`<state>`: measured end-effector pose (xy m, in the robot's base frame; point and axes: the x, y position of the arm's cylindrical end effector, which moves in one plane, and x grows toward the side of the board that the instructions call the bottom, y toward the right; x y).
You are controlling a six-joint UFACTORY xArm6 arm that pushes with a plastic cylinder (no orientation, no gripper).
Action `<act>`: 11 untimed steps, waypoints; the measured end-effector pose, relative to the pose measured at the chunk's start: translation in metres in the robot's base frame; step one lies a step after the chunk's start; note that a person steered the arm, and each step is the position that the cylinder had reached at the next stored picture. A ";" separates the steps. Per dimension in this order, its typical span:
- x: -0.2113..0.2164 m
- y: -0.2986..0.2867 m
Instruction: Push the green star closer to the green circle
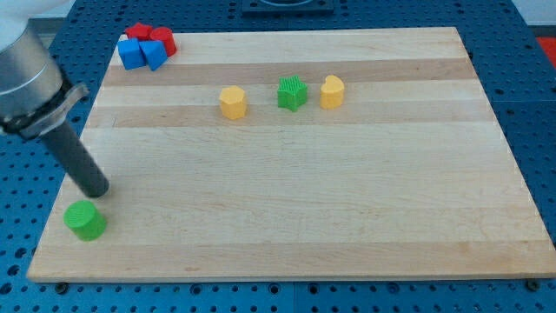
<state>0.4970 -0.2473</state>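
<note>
Camera view had the whole wooden board (287,209) in frame, sitting on a blue perforated table (534,104). No gripper on this arm at all, just the straight dark rod, so nothing was opening, closing or holding anything. My tip (95,193) was down near the view's bottom left corner of the board, just above the green circle (85,221) and very close to it. Couldn't tell whether it was actually touching or only a hair off.

The green star (293,93) was well apart from all that, up in the top half of the board a bit right of centre. It sat between two yellow blocks: one (233,102) to its left with a clear gap, which looked roughly hexagonal, and another (332,90) just beside it on the right, shape hard to make out. So the star and the circle were pretty much a diagonal stretch of board away from each other.

Up in the view's top left corner there was a tight little cluster: two red blocks (152,36) at the back and two blue blocks (142,55) in front of them, all bunched together and touching or close to it. Their exact shapes were too small to call.
</note>
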 end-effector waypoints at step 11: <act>-0.111 0.275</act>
<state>0.3861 0.0282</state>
